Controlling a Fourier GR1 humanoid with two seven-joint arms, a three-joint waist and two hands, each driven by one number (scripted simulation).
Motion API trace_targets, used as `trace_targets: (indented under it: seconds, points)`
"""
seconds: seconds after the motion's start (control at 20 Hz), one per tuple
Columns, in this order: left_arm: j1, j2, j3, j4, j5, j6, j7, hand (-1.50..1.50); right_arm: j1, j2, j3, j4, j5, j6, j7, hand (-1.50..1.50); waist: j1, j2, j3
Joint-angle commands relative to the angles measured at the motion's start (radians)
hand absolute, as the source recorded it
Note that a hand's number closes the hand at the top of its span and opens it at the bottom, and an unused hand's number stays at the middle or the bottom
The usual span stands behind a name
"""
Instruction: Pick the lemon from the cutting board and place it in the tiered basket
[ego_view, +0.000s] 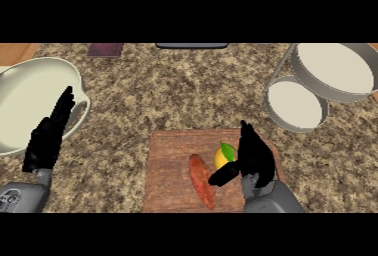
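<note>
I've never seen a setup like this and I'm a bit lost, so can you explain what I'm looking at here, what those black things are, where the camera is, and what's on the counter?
This is one picture, taken as if from a humanoid robot's head, looking steeply down at a speckled kitchen counter. The grey forearms with black ends are its arms and hands.

The left hand shows at the left, open with fingers up, resting and holding nothing.

The right hand is over a wooden cutting board, fingers fairly straight, right beside a yellow lemon with a green leaf. It touches or nearly touches the lemon but has not closed round it. A long reddish vegetable lies next to the lemon.

At the upper right stands a tiered basket with two round trays. At the left is a pale bowl.
</note>
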Motion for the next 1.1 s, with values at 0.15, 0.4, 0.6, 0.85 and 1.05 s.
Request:
trace_targets:
  seconds: [0.15, 0.4, 0.6, 0.85, 1.05]
  points:
    - [-0.048, 0.005, 0.044, 0.043, -0.004, -0.031, -0.003, 0.0, 0.014, 0.015, 0.036, -0.009, -0.03, -0.013, 0.196, -1.5, -0.006, 0.0, 0.0]
    - [-0.018, -0.031, 0.016, 0.001, -0.028, -0.024, 0.008, 0.0, -0.065, 0.015, 0.0, 0.222, -0.088, -0.12, 0.067, -1.5, 0.011, 0.003, 0.001]
    - [-0.029, -0.034, 0.03, 0.016, -0.038, -0.032, 0.016, 0.0, -0.023, 0.015, 0.061, 0.2, -0.12, -0.156, 0.095, -1.5, 0.004, 0.002, 0.001]
    - [-0.011, -0.04, 0.043, -0.005, -0.034, -0.039, 0.021, 0.0, -0.11, 0.014, 0.071, 0.266, -0.133, 0.057, 0.01, 1.5, 0.006, 0.002, 0.0]
    - [0.002, -0.068, 0.035, -0.019, -0.078, -0.017, 0.025, 0.0, -0.097, 0.014, 0.088, 0.287, -0.115, -0.033, -0.007, 1.5, 0.002, 0.001, 0.001]
